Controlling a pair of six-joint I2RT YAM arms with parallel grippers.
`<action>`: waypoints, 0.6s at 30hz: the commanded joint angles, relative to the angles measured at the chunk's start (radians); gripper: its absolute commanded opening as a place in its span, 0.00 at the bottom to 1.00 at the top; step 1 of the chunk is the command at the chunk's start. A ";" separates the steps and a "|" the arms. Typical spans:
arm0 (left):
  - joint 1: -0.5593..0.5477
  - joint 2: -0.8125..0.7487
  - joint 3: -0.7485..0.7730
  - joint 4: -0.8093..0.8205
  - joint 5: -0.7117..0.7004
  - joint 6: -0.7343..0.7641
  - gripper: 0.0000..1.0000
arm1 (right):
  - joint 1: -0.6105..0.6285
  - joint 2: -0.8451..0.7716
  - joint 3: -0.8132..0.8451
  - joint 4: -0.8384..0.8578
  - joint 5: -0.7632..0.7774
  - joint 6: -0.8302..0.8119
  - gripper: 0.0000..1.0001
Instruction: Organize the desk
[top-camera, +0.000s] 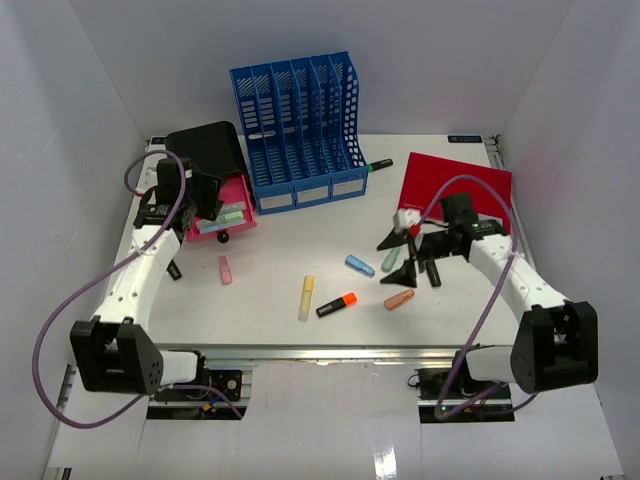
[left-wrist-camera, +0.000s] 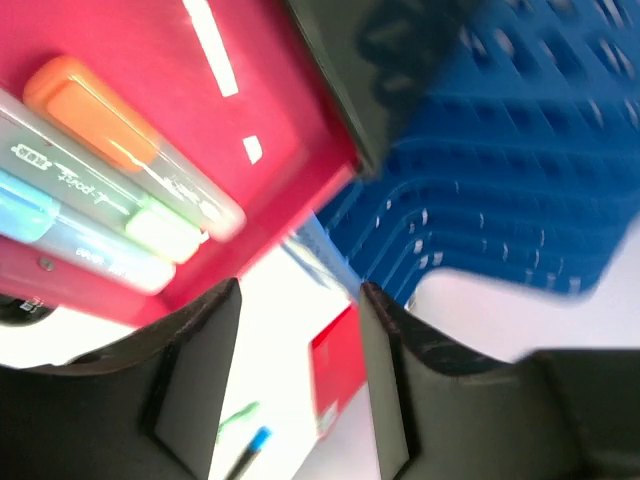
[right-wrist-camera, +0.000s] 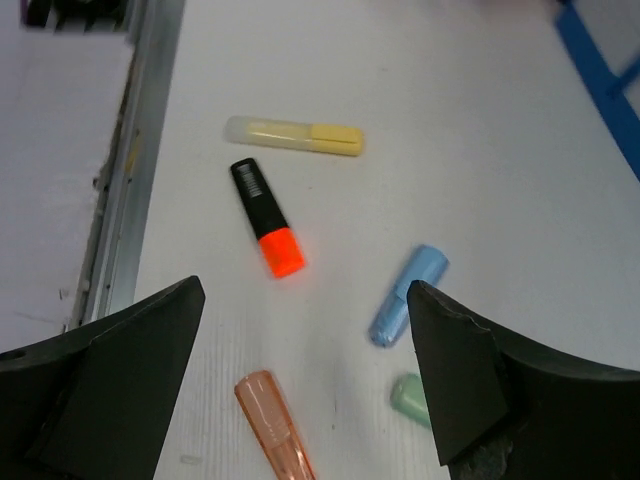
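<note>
The white desk (top-camera: 280, 240) holds scattered highlighters: pink (top-camera: 225, 269), yellow (top-camera: 306, 297), black-and-orange (top-camera: 337, 305), blue (top-camera: 359, 265), green (top-camera: 390, 261) and peach (top-camera: 399, 299). My right gripper (top-camera: 403, 256) hovers open and empty over them. In the right wrist view, its gripper (right-wrist-camera: 305, 290) frames the peach (right-wrist-camera: 272, 425), blue (right-wrist-camera: 408, 295) and green (right-wrist-camera: 412, 398) ones. My left gripper (top-camera: 212, 196) is open and empty at the pink drawer (top-camera: 225, 215). In the left wrist view, the gripper (left-wrist-camera: 300, 290) is just below the drawer (left-wrist-camera: 250, 90), which holds highlighters (left-wrist-camera: 150, 200).
A blue file holder (top-camera: 300, 130) stands at the back. A red folder (top-camera: 455, 190) lies at the back right. A green marker (top-camera: 378, 166) lies beside the holder. A black marker (top-camera: 434, 272) lies by the right gripper. The silver rail (right-wrist-camera: 120, 170) edges the desk front.
</note>
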 joint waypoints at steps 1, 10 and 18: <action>0.007 -0.177 -0.008 -0.017 0.051 0.389 0.70 | 0.257 -0.071 -0.072 -0.074 0.156 -0.428 0.91; 0.009 -0.500 -0.232 0.088 0.258 0.870 0.90 | 0.669 0.309 0.281 -0.227 0.475 -0.656 0.86; 0.009 -0.704 -0.254 -0.025 0.130 0.935 0.93 | 0.782 0.584 0.525 -0.247 0.633 -0.712 0.82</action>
